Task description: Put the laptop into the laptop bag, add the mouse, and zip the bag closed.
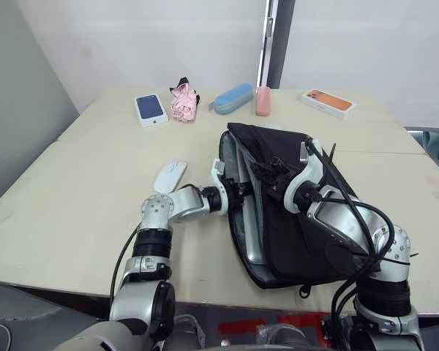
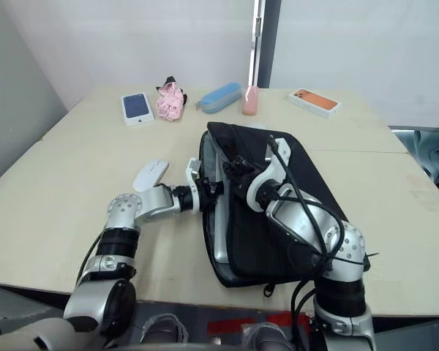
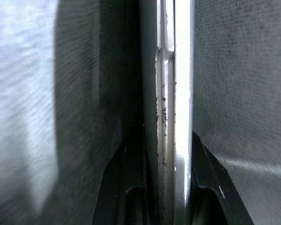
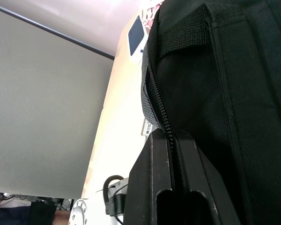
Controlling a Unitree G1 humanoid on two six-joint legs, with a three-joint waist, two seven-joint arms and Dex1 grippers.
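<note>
Laptop point(image 1: 243, 212) inside laptop bag point(image 1: 300, 219); mouse point(image 1: 170, 176) on table point(image 1: 73, 190), left of bag.

Head eyes look down over the table point(image 1: 73, 190) — wrist cameras sit close against the laptop bag point(image 4: 234, 93).

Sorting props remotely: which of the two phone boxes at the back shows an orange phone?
The phone box at the table's far right; the other box, far left, shows a blue phone.

A plain office or lab room: a wide beige table point(image 1: 88, 197) against bare white walls point(image 1: 132, 44), with boxed phones point(image 1: 151, 110), a blue pencil case point(image 1: 231, 98) and a laptop bag point(image 1: 293, 219).
</note>
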